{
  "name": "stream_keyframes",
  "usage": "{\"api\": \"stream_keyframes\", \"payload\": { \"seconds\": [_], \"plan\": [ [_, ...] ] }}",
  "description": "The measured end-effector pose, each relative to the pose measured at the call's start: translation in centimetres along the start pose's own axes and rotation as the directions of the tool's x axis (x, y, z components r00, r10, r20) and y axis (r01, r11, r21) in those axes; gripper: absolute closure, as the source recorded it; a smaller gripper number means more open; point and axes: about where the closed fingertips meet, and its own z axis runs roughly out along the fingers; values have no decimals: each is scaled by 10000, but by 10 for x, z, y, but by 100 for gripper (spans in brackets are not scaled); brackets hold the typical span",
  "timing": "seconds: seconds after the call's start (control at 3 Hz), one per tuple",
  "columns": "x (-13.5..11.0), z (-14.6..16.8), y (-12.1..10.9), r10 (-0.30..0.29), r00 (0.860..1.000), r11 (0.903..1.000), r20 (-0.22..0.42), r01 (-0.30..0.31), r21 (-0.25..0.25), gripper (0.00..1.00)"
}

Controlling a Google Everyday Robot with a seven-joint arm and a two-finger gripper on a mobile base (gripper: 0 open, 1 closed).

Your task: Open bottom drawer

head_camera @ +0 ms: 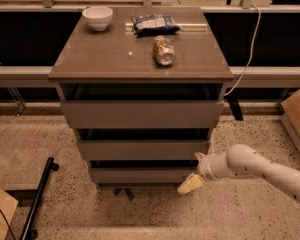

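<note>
The bottom drawer is the lowest of three plain grey-brown fronts in the cabinet. It stands out a little from the cabinet body, with a dark gap above it. My gripper is at the right end of this drawer front, low near the floor. My white arm reaches in from the right. The contact between gripper and drawer is hidden by the gripper itself.
On the cabinet top lie a white bowl, a chip bag and a tipped can. A cardboard box stands at the right, a black stand leg on the floor at the left, and a white cable hangs behind.
</note>
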Motion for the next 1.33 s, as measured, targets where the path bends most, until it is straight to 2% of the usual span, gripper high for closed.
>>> {"api": "stream_keyframes", "payload": {
  "seconds": [0.33, 0.67, 1.33],
  "plan": [
    [0, 1, 0, 9, 10000, 10000, -1, -9, -3, 0],
    [3, 6, -1, 116, 9991, 9997, -401, -108, 199, 0],
    [29, 60, -19, 806, 9967, 9967, 48, -805, -99, 0]
  ]
}}
